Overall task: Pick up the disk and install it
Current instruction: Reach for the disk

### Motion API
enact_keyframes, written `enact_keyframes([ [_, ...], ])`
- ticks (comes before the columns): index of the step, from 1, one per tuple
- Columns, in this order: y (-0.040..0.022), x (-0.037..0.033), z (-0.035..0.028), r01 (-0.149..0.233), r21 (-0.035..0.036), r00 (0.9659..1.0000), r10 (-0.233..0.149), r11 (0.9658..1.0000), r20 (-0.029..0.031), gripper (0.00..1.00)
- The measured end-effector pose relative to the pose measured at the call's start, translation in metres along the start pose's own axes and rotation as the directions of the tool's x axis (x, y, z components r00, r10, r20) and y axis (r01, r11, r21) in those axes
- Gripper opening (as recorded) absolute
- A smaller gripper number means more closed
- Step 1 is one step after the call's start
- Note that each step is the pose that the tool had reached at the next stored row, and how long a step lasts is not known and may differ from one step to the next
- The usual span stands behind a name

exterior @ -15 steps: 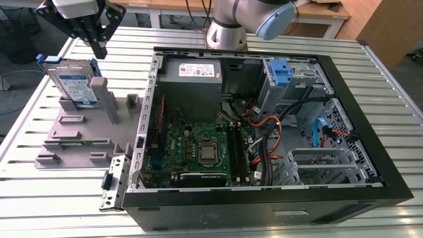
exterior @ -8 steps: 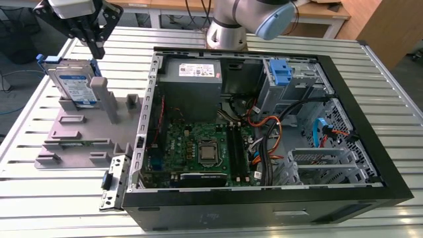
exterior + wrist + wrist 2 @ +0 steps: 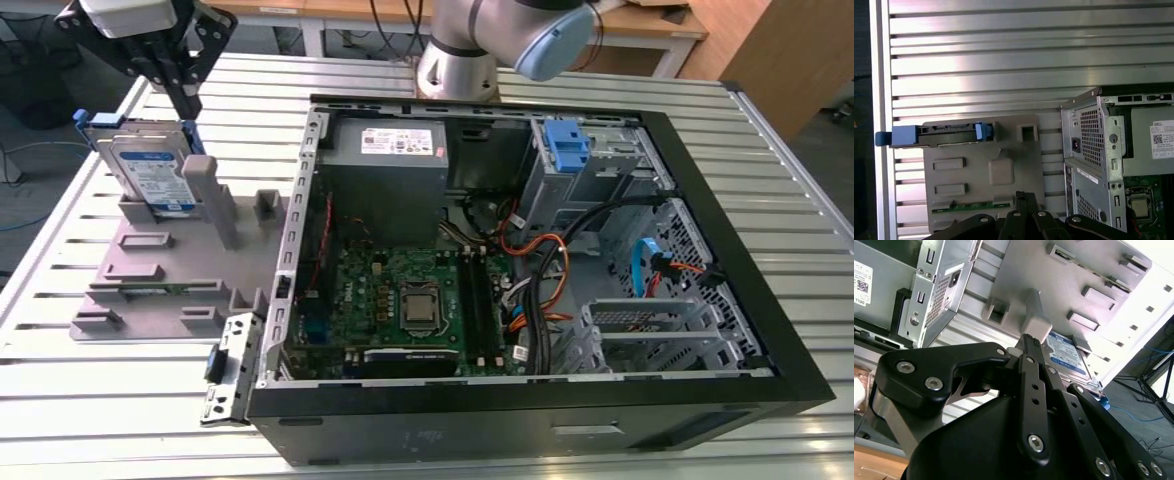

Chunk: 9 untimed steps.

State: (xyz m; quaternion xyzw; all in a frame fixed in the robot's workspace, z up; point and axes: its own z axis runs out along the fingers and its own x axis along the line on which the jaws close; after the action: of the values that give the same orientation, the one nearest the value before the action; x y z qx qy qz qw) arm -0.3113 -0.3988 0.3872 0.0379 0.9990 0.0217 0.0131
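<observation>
At the exterior view's left of the case, upright in a grey holder on the counter: disk, top edge free, open counter around. Just above it, gripper pointing down, closed on nothing.

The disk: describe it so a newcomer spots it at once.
On the exterior view's left of the open computer case lies a grey fixture plate. The disk stands on edge at its far end: silver, blue-and-white label, blue side rails, unlike the plain grey blocks nearby.
</observation>
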Motion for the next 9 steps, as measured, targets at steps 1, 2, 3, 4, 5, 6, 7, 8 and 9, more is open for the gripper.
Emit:
enact_keyframes([
  [1,-0.0001,0.0012,0.0,0.0,0.0,1.0,0.0,1.0,-0.0001,0.11],
  [2,-0.0001,0.002,0.0001,0.0,0.0,1.0,0.0,1.0,0.0,0.11],
  [3,-0.0002,0.0024,0.0001,0.0,0.0,1.0,0.0,1.0,0.0,0.11],
  [4,-0.0002,0.0025,0.0001,0.0,0.0,1.0,0.0,1.0,0.0,0.11],
  [5,-0.0002,0.0027,0.0001,0.0,0.0001,1.0,0.0,1.0,-0.0001,0.11],
  [6,-0.0002,0.003,0.0002,0.0,0.0,1.0,0.0,1.0,0.0,0.11],
  [7,0.0,0.0033,0.0003,0.0,0.0001,1.0,0.0,1.0,-0.0001,0.11],
  [8,0.0005,0.0036,0.0007,0.0,0.0,1.0,0.0,1.0,0.0,0.11],
  [9,0.0013,0.0038,0.001,0.0,0.0001,1.0,0.0,1.0,-0.0001,0.11],
])
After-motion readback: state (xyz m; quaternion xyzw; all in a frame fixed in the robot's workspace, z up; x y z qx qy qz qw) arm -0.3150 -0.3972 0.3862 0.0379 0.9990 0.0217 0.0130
